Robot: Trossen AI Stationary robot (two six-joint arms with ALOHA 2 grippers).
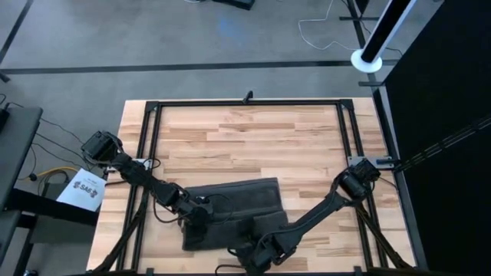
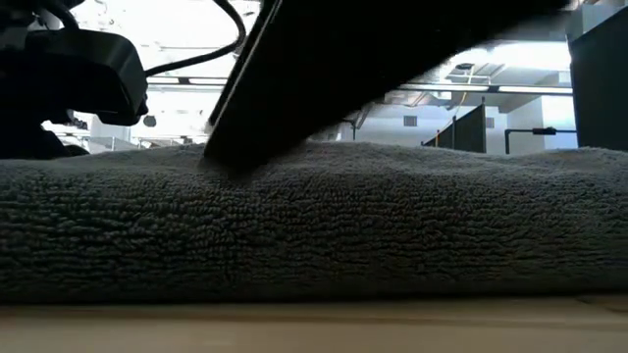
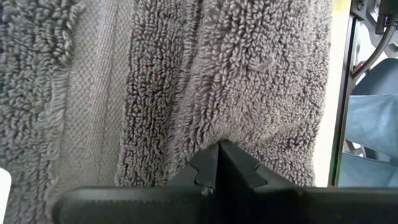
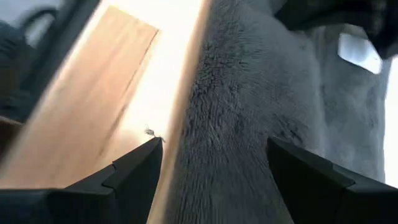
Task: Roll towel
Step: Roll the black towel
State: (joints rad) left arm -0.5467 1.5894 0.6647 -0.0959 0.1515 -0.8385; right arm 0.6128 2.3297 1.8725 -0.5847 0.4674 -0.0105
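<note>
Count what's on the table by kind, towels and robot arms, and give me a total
Towel: 1, dark grey, partly folded near the table's front edge
Robot arms: 2, with the left gripper shut against the towel and the right gripper open, jaws astride the towel's edge
Total: 3

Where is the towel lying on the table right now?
In the high view the towel lies on the near middle of the wooden table, with the left pincer on its left part and the right pincer at its near edge.
</note>
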